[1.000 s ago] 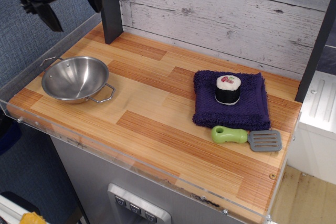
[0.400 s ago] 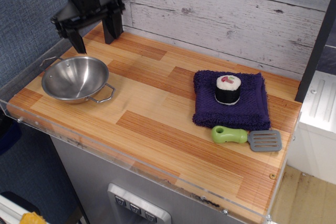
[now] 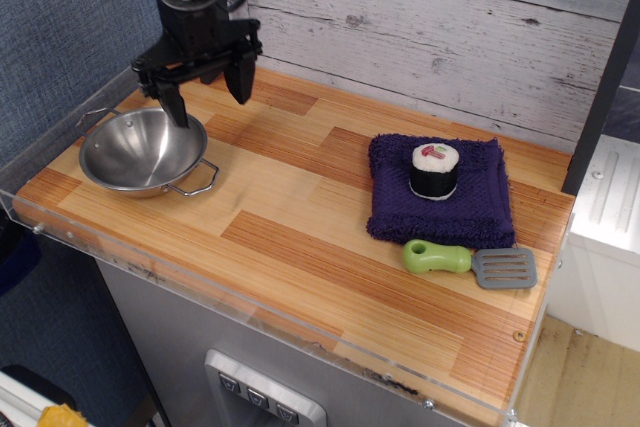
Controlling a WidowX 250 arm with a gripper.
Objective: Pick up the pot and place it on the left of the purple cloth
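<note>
Nothing is moved yet: the gripper [image 3: 208,90], fingers spread and empty, hovers over the far rim of the pot [image 3: 143,151], which sits far left of the purple cloth [image 3: 440,190].

Pot [image 3: 143,151] far left; sushi roll [image 3: 434,170] on cloth [image 3: 440,190] right; spatula [image 3: 470,263] in front.

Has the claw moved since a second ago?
Yes. The claw has swung right and down from the top-left corner; it now hangs open over the far rim of the pot, which has stayed put.
</note>
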